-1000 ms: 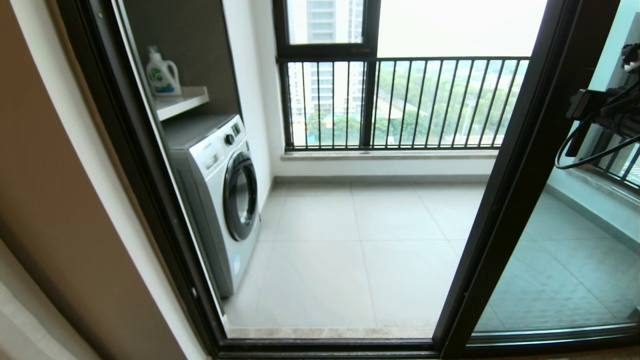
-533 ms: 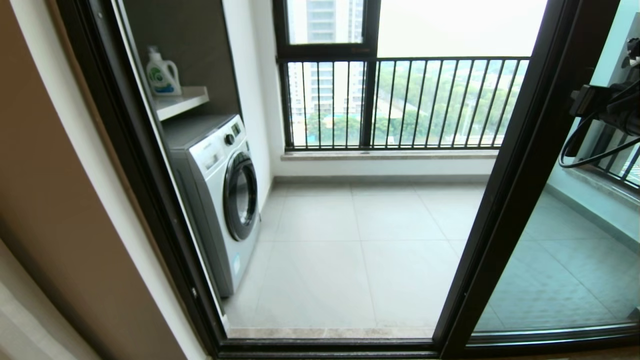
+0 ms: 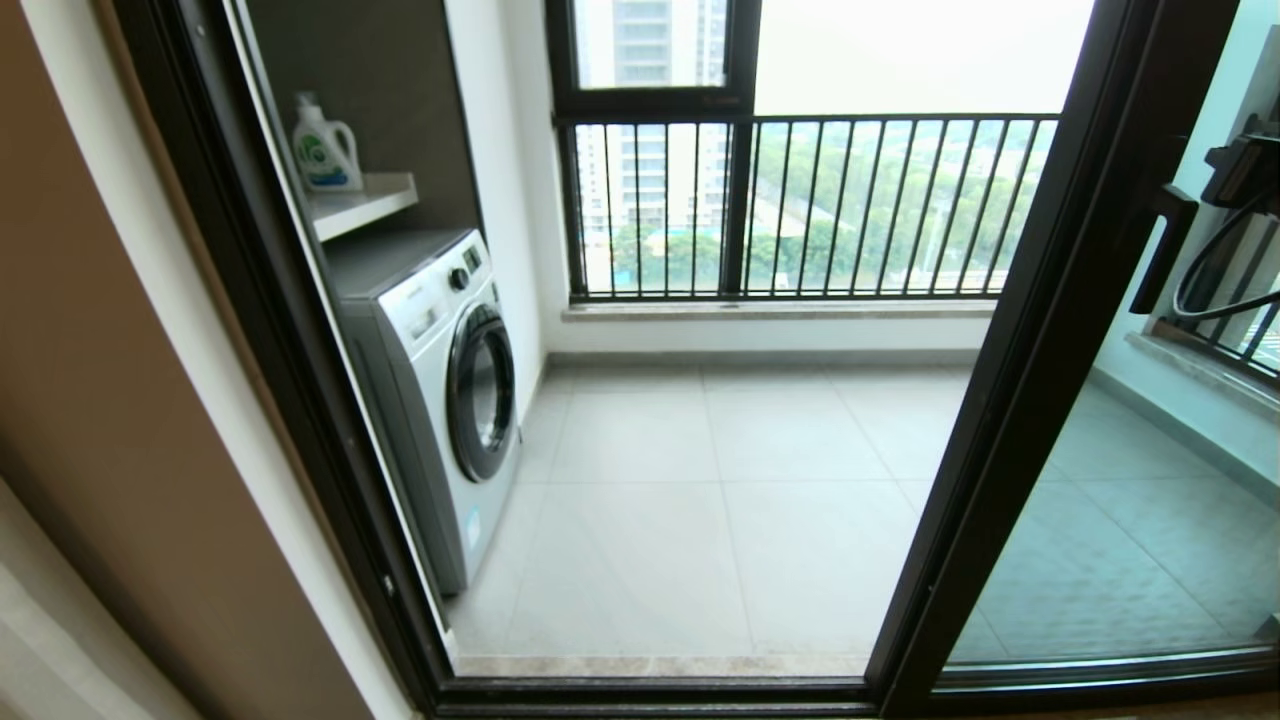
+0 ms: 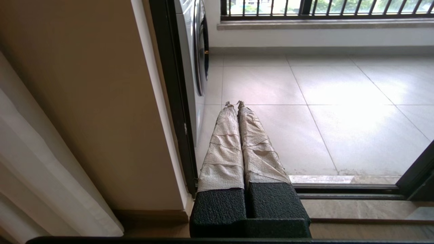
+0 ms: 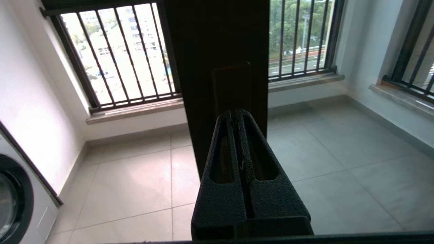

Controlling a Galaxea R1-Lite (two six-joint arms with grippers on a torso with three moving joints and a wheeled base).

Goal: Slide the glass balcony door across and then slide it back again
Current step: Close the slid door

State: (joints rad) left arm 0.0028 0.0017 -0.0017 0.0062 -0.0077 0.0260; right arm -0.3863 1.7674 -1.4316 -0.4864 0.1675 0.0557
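The glass balcony door (image 3: 1040, 330) stands slid to the right, its dark upright slanting from top right down to the threshold, and the doorway to its left is open. The short dark bar handle (image 3: 1160, 250) shows on that upright. My right arm (image 3: 1240, 170) hangs at the far right edge, just right of the handle. In the right wrist view my right gripper (image 5: 236, 112) is shut and empty, its tips just before the handle (image 5: 231, 84); whether they touch is unclear. My left gripper (image 4: 234, 103) is shut, its taped fingers low by the left jamb.
A white washing machine (image 3: 450, 380) stands inside the balcony on the left, a detergent bottle (image 3: 325, 145) on the shelf above it. A black-barred railing (image 3: 800, 200) closes the far side. The dark floor track (image 3: 650, 690) crosses the threshold. A curtain (image 4: 40, 169) hangs by the left wall.
My right arm has drawn back to the right and slightly up, uncovering the handle in the head view. The door has not moved.
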